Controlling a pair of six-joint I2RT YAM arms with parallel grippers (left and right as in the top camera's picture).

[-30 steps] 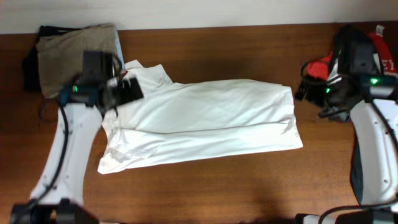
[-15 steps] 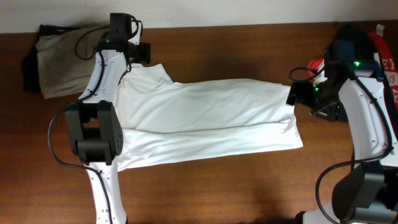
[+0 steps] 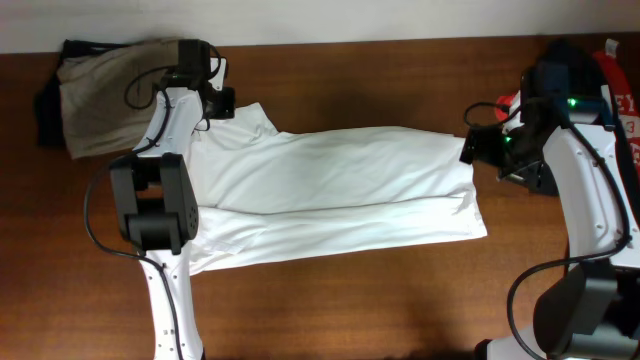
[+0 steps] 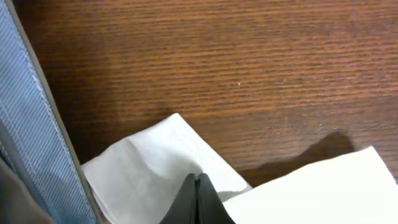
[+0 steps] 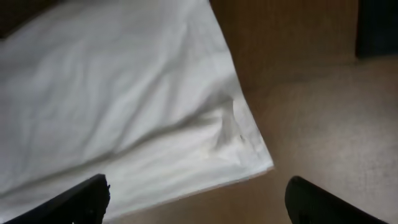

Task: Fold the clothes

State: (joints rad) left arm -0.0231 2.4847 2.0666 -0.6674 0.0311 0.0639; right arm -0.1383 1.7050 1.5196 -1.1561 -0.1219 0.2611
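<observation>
White T-shirt (image 3: pixel 330 190) — folded lengthwise, lying flat.

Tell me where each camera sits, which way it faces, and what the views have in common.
Overhead: above the table, facing straight down at the shirt; both arms show.
Left wrist: on the left arm, facing down at a shirt corner; the shut left pincer shows.
Right wrist: on the right arm, facing down at the shirt's opposite corner; the open right pincer shows.
Shared: all see shirt and table.
</observation>
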